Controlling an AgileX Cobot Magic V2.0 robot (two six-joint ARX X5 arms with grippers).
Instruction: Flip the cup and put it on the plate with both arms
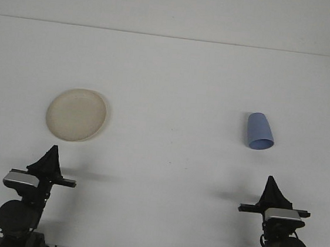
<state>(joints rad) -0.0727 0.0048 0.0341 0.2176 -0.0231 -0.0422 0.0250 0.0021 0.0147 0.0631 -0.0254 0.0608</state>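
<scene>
Now your right end effector (272, 183) is the nearer one: the blue plastic cup (260, 132) lies straight beyond it on the white surface (173, 160), mouth toward you. Both end effectors hold nothing; their opening I cannot tell.

Bright even overhead light, soft faint shadows, slightly soft focus, no glare

Both arm bases cut off by bottom edge, left gripper (51, 154) & right gripper (273, 185) finger gaps too small to tell
</scene>
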